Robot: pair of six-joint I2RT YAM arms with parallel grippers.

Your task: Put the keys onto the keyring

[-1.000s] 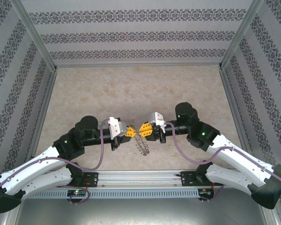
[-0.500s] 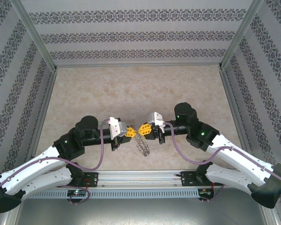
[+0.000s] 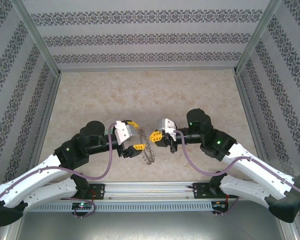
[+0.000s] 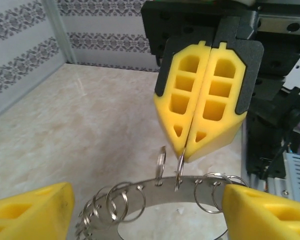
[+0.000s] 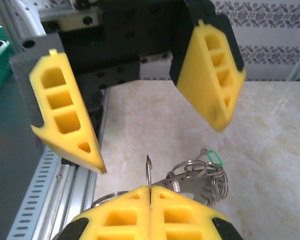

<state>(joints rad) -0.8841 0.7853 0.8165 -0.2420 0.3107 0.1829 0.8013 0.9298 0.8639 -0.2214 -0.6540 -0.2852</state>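
Since a second ago the left claw [image 3: 137, 135] has spread wide, released from the keyring [image 3: 149, 151]. Right claw [image 3: 154, 137] stays clenched on one small loop of it, over the beige marbled bench [image 3: 140, 95]; patterned walls [image 3: 150, 37] surround.

From above, the keyring [image 3: 149, 151] is too small to tell what hangs on it. In the left wrist view the bottom edge cuts off the lower half of the keyring [image 4: 190, 192] and most of both left fingers [image 4: 32, 215]. In the right wrist view the closed right fingers [image 5: 120, 218], themselves cut off below, hide the near part of the keyring [image 5: 195, 175]; the green tag [image 5: 213, 159] sits partly behind rings.
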